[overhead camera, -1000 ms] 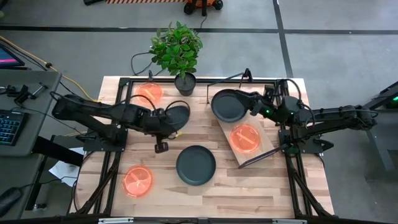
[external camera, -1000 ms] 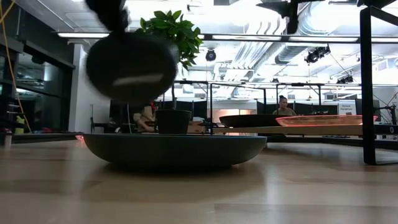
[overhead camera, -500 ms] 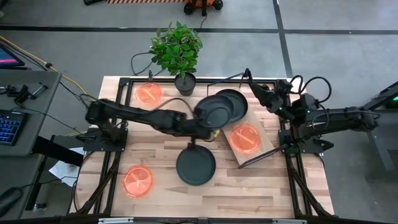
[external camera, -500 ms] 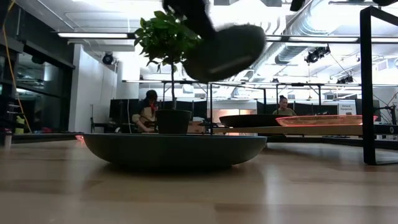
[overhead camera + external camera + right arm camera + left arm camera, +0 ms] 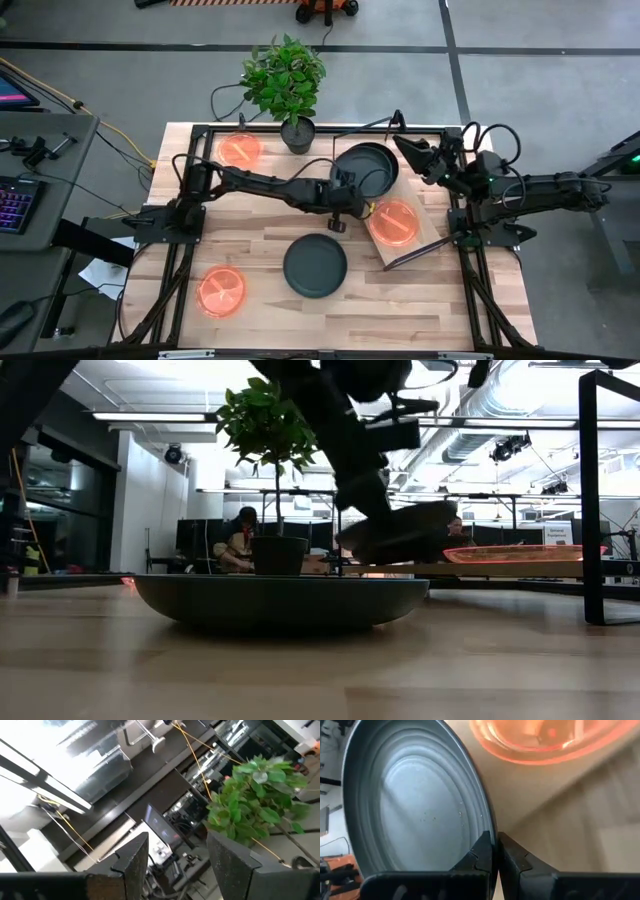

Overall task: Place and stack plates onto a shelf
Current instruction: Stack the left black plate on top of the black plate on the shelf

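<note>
My left gripper (image 5: 345, 203) reaches across the table to the shelf (image 5: 424, 236) and is shut on a dark grey plate (image 5: 365, 168). That plate hangs tilted over the shelf's far end, above a second grey plate that it almost covers. In the low view the held plate (image 5: 400, 532) slants just above the shelf board (image 5: 500, 569). An orange plate (image 5: 393, 222) lies on the shelf's near half. A third grey plate (image 5: 315, 265) and two orange plates (image 5: 240, 150) (image 5: 222, 290) lie flat on the table. My right gripper (image 5: 415, 158) is open and raised just right of the shelf. My left gripper pinches the grey plate's raised rim (image 5: 487, 827) at its near-left edge, with one finger on the plate's inner face and one (image 5: 512, 857) on the outside. The fingers slant down from the table's left. The plate is tilted. Whether it touches the plate beneath, I cannot tell.
A potted plant (image 5: 298, 132) stands at the table's far edge, left of the shelf. Black frame bars run along the table's left, right and far sides. Bare wood shows between the near grey plate and the table's near edge.
My left gripper has carried the grey plate from the table's left far part toward the right, then lowered it over the shelf's far end. My right gripper has drawn back from the shelf's grey plate toward the right edge.
</note>
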Robot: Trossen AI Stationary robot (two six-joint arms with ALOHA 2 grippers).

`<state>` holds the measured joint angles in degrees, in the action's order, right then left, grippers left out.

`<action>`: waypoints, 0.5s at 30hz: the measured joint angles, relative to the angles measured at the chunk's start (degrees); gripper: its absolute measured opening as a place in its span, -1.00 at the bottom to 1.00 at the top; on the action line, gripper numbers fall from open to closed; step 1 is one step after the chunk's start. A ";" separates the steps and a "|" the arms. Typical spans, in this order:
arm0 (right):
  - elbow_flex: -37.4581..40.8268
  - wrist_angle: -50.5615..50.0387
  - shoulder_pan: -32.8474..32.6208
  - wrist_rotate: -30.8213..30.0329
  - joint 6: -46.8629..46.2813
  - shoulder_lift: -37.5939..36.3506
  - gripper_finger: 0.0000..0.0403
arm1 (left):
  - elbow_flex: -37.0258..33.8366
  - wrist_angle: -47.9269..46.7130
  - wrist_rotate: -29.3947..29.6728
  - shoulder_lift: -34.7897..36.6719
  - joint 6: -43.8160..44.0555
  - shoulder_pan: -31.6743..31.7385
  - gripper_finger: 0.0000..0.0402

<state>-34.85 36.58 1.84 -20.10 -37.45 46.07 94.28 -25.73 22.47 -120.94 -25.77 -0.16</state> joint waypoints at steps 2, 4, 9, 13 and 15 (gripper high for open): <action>0.00 -0.32 -0.09 -0.01 -0.01 0.16 -0.08 | 0.06 1.89 -0.11 -0.76 -0.08 0.60 -0.99; 0.00 -0.45 -0.10 0.44 -0.36 0.17 -0.08 | 0.05 3.30 -0.03 -1.14 -0.06 0.98 -0.98; 0.00 -0.78 -0.10 1.11 -1.19 0.17 -0.08 | 0.05 6.37 -0.28 -1.09 -2.13 0.95 -0.98; 0.00 -0.76 -0.10 1.20 -1.20 0.17 -0.08 | 0.05 7.85 -0.30 -1.09 -3.45 0.56 -0.96; 0.00 -0.76 -0.10 1.20 -1.26 0.17 -0.08 | 0.05 7.97 -0.42 -1.07 -3.33 0.52 -0.94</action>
<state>-34.85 35.81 1.74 -18.90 -38.71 46.24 94.32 -17.76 22.05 -122.02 -29.10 0.36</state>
